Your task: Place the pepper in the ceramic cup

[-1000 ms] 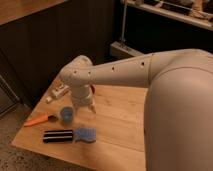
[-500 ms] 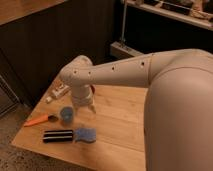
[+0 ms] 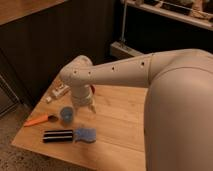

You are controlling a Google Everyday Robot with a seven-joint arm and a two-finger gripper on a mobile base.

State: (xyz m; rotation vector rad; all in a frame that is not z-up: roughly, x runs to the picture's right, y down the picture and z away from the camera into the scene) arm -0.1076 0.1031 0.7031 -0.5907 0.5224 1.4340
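The gripper (image 3: 86, 105) hangs over the wooden table (image 3: 122, 117), its fingers apart and empty, just right of the ceramic cup (image 3: 66, 114). The pepper (image 3: 39, 120) lies flat on the table left of the cup, its dark stem end nearly touching the cup, apart from the fingers.

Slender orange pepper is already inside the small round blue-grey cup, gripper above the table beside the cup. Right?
No. Camera view shows the slender orange pepper lying on the wooden table beside the small round blue-grey cup, not inside it. The gripper is above the table beside the cup.
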